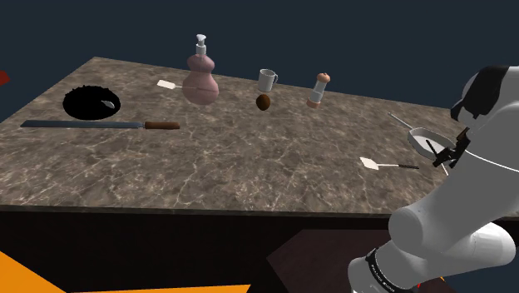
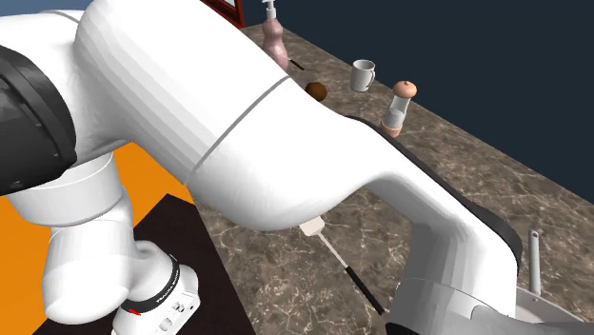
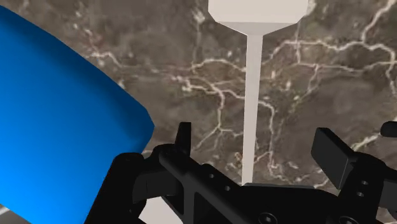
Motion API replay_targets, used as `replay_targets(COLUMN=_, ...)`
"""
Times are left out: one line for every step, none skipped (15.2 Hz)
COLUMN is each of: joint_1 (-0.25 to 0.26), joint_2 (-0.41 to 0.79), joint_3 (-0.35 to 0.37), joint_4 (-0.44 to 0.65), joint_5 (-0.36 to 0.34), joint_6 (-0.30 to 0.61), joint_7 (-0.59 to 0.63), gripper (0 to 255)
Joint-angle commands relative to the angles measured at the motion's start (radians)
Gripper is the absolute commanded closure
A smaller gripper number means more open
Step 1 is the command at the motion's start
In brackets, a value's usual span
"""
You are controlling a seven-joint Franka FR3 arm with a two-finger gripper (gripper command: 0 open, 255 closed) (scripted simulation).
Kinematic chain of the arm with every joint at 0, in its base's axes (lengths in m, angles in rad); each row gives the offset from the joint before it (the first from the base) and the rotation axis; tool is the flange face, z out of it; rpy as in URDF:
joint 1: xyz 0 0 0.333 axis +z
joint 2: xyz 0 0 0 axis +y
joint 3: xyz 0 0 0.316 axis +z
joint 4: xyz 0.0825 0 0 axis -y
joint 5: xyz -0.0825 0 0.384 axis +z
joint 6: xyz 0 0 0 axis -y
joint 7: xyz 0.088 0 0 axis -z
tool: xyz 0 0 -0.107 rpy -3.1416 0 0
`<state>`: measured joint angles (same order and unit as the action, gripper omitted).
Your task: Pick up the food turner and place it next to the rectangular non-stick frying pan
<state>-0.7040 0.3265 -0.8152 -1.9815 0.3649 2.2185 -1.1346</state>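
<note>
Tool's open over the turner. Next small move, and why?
Probably lower the tool straight down a little. In the wrist view the pale shaft of the food turner runs between the open fingers, neither touching it, so it looks lined up but likely not yet at grasp height.

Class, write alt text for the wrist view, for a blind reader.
The open black gripper hovers over a pale food turner on a brown marbled counter, fingers either side of its handle, not touching. A blue curved shape sits alongside.

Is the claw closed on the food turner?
No, the claw is open, and the food turner lies untouched between its fingers.
</note>
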Motion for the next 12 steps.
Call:
replay_targets(joint_1=-0.003, joint_2=0.003, joint_3=0.001, joint_4=0.000, joint_5=0.003, joint_6=0.001, joint_7=-0.004, gripper=0)
replay_targets(joint_1=0.006, joint_2=-0.020, joint_3=-0.012, joint_4=0.009, joint_5=-0.021, joint_6=-0.023, joint_7=0.010, gripper=0)
replay_targets(joint_1=0.016, joint_2=-0.041, joint_3=-0.023, joint_4=0.021, joint_5=-0.043, joint_6=-0.048, joint_7=0.025, gripper=0)
replay_targets(joint_1=0.024, joint_2=-0.062, joint_3=-0.034, joint_4=0.033, joint_5=-0.064, joint_6=-0.074, joint_7=0.039, gripper=0)
replay_targets(joint_1=0.030, joint_2=-0.077, joint_3=-0.041, joint_4=0.044, joint_5=-0.080, joint_6=-0.094, joint_7=0.049, gripper=0)
replay_targets(joint_1=0.030, joint_2=-0.078, joint_3=-0.041, joint_4=0.044, joint_5=-0.081, joint_6=-0.094, joint_7=0.049, gripper=0)
replay_targets(joint_1=0.030, joint_2=-0.078, joint_3=-0.041, joint_4=0.044, joint_5=-0.081, joint_6=-0.094, joint_7=0.049, gripper=0)
replay_targets(joint_1=0.030, joint_2=-0.078, joint_3=-0.041, joint_4=0.044, joint_5=-0.081, joint_6=-0.094, joint_7=0.049, gripper=0)
replay_targets(joint_1=0.030, joint_2=-0.078, joint_3=-0.041, joint_4=0.044, joint_5=-0.081, joint_6=-0.094, joint_7=0.049, gripper=0)
replay_targets(joint_1=0.030, joint_2=-0.078, joint_3=-0.041, joint_4=0.044, joint_5=-0.081, joint_6=-0.094, joint_7=0.049, gripper=0)
replay_targets(joint_1=0.030, joint_2=-0.078, joint_3=-0.041, joint_4=0.044, joint_5=-0.081, joint_6=-0.094, joint_7=0.049, gripper=0)
replay_targets(joint_1=0.030, joint_2=-0.078, joint_3=-0.041, joint_4=0.044, joint_5=-0.081, joint_6=-0.094, joint_7=0.049, gripper=0)
